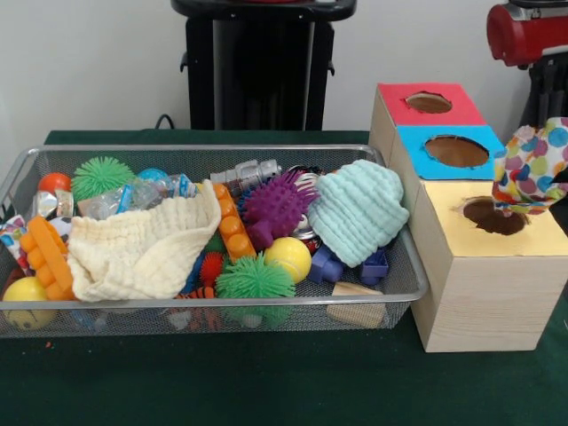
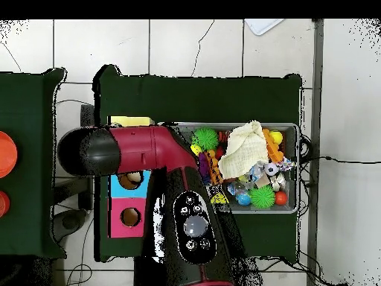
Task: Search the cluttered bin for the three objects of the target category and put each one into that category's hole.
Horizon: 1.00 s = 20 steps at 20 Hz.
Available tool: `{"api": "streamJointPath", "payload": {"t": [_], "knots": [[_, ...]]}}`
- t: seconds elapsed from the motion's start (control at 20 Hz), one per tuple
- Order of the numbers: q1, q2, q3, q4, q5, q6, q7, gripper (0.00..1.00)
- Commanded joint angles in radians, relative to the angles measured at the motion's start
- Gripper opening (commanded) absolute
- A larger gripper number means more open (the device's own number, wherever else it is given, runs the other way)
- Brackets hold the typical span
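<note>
One white cloth piece with coloured dots [image 1: 533,165] hangs in the air just above and to the right of the round hole [image 1: 493,216] in the yellow top of the wooden box [image 1: 484,284]. My gripper holds it from above and shows black above it, below the red arm [image 1: 524,32] at the top right. The silver wire-mesh bin [image 1: 401,253] lies to the left, full of toys. A scrap of dotted white cloth [image 1: 11,236] seems to peek out at the bin's left end. In the overhead view the arm [image 2: 149,149] covers the yellow box.
A blue-topped box [image 1: 454,153] and a red-topped box [image 1: 429,103] stand behind the yellow one. The bin holds a cream knit cloth [image 1: 142,248], a mint knit cloth [image 1: 358,211], a purple spiky ball [image 1: 273,206], green spiky balls, yellow balls and orange bricks.
</note>
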Motion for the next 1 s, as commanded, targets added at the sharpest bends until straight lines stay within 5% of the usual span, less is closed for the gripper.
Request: {"api": "streamJointPath", "payload": {"t": [0.05,0.8,1.0], "knots": [[-0.058,-0.001,0.037,0.09,0.023,0.0,0.082,0.0],[-0.159,0.104,0.084,0.069,-0.062,-0.103,-0.012,0.0],[-0.104,0.12,0.056,0.056,-0.08,-0.124,0.053,0.0]]}}
